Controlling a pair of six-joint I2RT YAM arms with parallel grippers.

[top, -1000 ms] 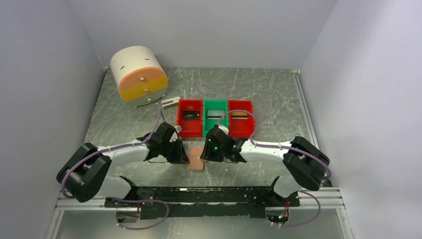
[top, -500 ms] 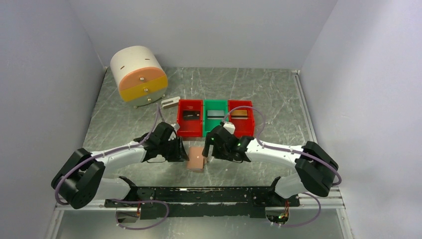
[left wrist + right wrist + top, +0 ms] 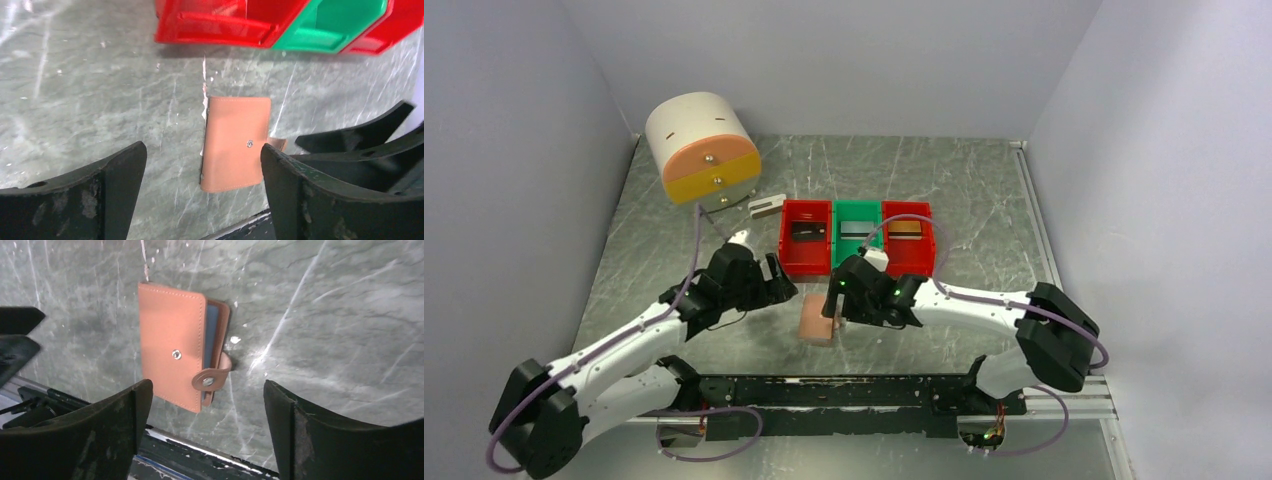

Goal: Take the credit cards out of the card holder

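Since the earlier frame the left gripper [image 3: 200, 152] has drawn back to the left and now stands clear of the card holder [image 3: 172, 360]; its fingers are apart and empty. The right gripper [image 3: 207, 386] hovers above the holder, fingers apart, gripping nothing. The holder lies folded on the table [image 3: 904, 170], just in front of the bins [image 3: 220, 30], with its strap tab [image 3: 214, 376] unfastened. It is judged light, pliable and liable to slide. Pin the spine side and lift the cover at the tab edge.

Even, soft overhead light with faint shadows; the tabletop [image 3: 944, 190] shows pale glare streaks, and near fingers [image 3: 75, 200] in wrist views look soft-focused.
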